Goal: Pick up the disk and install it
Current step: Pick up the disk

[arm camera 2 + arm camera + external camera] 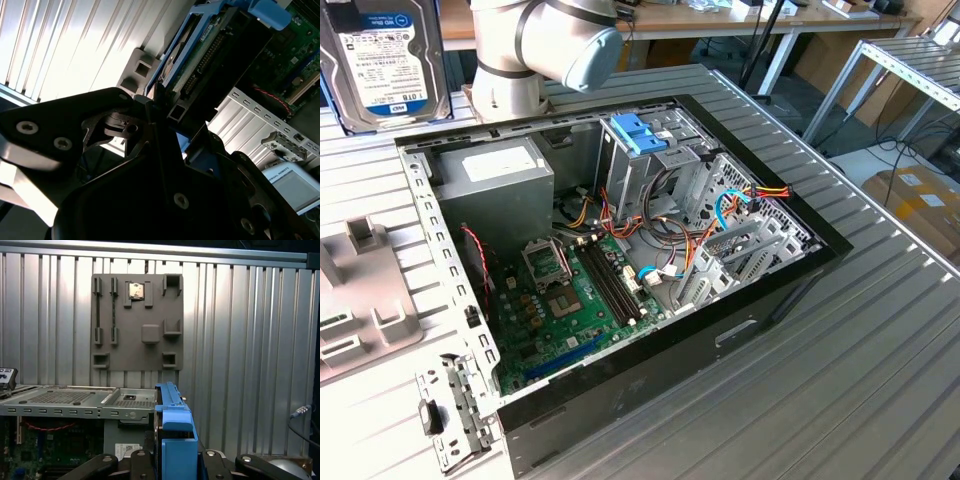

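The disk [382,60], silver-black with a white label and a blue band, hangs in the air at the exterior view's upper left, beside the arm [545,40] and above the table behind the open computer case [790,275]. In the first wrist view the disk [172,425] stands edge-on with its blue side rail facing the camera, and my gripper [172,462] is shut on it, black fingers on either side. The second wrist view shows the disk [210,55] with its connector edge and blue rails, clamped in my gripper [165,112].
Inside the case sit a grey power-supply box [498,172], a metal drive cage with blue clips [642,135], loose cables [705,235] and a green motherboard [570,300]. A grey fixture plate [137,322] lies on the ribbed table [880,360] beside the case.
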